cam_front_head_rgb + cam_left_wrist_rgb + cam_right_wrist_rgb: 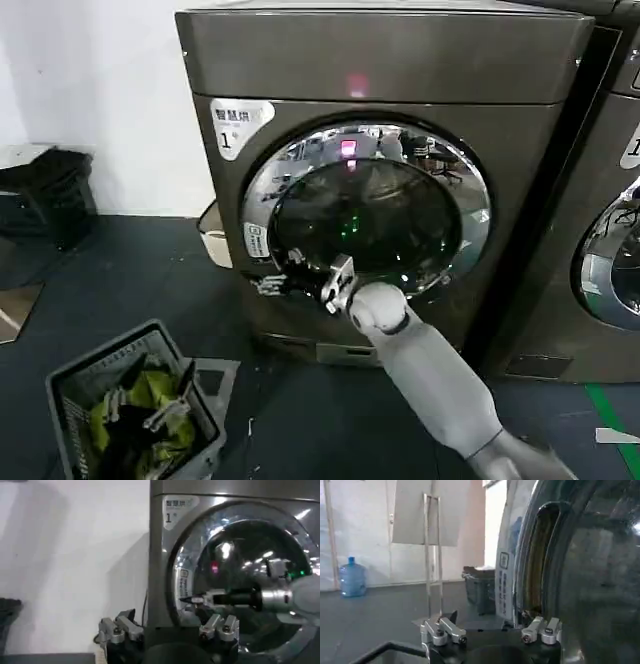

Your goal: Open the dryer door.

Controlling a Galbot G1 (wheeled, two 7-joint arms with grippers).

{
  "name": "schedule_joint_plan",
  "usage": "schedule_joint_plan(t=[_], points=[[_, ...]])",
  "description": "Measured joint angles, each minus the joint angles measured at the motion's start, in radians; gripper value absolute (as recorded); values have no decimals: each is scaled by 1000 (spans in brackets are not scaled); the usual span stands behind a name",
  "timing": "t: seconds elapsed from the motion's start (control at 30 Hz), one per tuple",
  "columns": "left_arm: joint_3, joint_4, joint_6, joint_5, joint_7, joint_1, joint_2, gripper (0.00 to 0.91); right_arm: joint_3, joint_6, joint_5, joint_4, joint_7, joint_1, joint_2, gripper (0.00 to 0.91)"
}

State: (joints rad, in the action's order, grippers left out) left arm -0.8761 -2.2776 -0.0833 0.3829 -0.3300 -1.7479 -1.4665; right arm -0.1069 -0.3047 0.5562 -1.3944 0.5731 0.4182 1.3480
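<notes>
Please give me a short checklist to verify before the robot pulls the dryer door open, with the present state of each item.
1. Right gripper at the left edge of the dryer door: ok.
2. Firm hold on the door edge: not yet.
3. Door still shut against the dryer: cannot tell; the right wrist view shows a dark gap beside the chrome ring.
4. Swing path free: ok; the laundry basket stands on the floor in front, to the left.
5. Left gripper held back from the door: ok.
</notes>
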Motion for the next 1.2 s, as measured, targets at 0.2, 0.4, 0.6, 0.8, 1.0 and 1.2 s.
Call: schedule_joint_plan(t=[0.2, 0.4, 0.6, 0.8, 1.0, 1.2], points=[[-42, 0, 109, 31, 137, 86, 81, 907, 46, -13, -16, -46, 123, 33, -26, 907], [-120, 90, 145, 166, 40, 189, 163, 907, 108, -16, -72, -133, 355, 94, -93, 907], [-114, 199, 145, 148, -39, 277, 267, 907, 175, -13, -128, -241, 508, 188, -162, 907], [-23, 299, 211, 221, -94, 381, 379, 907, 278, 12, -140, -347, 601, 309, -216, 907], [148, 406, 233, 365, -196, 533, 514, 907, 426, 50, -149, -487, 713, 464, -274, 907], [367, 527, 239, 457, -210, 764, 622, 907, 606, 110, -153, -594, 797, 643, -265, 907]])
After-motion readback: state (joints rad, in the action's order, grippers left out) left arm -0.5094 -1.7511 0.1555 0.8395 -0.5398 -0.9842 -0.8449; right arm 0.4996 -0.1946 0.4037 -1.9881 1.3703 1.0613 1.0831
